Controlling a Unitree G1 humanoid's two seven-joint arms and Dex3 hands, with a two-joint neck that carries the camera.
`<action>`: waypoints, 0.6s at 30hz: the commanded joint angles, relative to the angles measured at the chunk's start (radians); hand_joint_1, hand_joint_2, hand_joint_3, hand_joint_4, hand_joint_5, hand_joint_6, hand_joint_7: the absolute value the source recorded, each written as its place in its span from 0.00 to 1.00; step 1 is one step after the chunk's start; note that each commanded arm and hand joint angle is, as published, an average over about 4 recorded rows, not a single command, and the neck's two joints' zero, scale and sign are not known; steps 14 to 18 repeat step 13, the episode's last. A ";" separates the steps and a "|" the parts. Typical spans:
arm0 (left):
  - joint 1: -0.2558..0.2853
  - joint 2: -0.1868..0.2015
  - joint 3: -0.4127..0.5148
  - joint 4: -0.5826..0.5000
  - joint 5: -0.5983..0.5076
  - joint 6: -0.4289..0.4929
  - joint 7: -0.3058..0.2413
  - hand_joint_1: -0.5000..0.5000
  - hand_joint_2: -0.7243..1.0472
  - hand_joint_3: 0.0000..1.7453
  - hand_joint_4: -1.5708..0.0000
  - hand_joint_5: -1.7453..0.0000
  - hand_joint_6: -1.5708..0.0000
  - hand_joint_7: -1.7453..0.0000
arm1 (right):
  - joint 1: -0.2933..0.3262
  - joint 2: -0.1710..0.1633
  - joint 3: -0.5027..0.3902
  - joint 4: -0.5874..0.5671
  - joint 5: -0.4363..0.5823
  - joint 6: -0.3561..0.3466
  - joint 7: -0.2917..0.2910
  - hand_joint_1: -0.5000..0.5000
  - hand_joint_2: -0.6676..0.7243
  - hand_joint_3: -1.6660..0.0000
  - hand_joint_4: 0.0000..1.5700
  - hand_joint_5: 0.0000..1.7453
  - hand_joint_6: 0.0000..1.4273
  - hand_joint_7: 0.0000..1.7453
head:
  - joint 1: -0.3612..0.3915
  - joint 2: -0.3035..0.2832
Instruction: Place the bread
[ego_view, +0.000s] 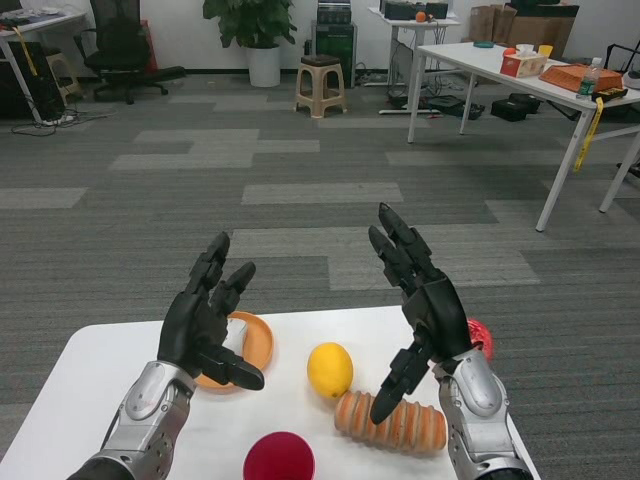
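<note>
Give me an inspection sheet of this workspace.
Surface: white table, robot in front.
Job's things: ridged bread lying near right hand; orange plate partly behind left hand.
Clutter: lemon, red bowl, red thing half hidden by right arm.
Hands: left hand and right hand raised above table, fingers apart, holding nothing.
Cables: cables on floor under far desk.
Surroundings: grey carpet, stool, plant, office chair, side table.

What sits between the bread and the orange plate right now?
The lemon lies on the table between the bread and the orange plate. The left robot hand is also raised in front of the plate, covering part of it.
</note>
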 joint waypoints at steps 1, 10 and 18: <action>0.004 0.007 0.005 -0.008 0.004 -0.001 0.001 1.00 0.25 0.05 1.00 0.71 1.00 1.00 | -0.001 -0.005 0.003 -0.017 0.009 0.004 -0.008 0.08 0.92 1.00 0.00 0.06 0.00 0.00 | 0.004 0.002; 0.003 0.013 0.003 -0.016 0.004 0.002 0.001 1.00 0.25 0.05 1.00 0.71 1.00 1.00 | 0.005 -0.006 0.014 -0.015 0.011 0.003 -0.009 0.08 0.95 1.00 0.00 0.06 0.00 0.00 | 0.014 0.012; -0.001 0.014 0.002 -0.016 0.004 0.002 0.001 1.00 0.25 0.05 1.00 0.71 1.00 1.00 | 0.005 -0.005 0.019 -0.016 0.011 0.003 -0.009 0.08 0.95 1.00 0.00 0.06 0.00 0.00 | 0.011 0.016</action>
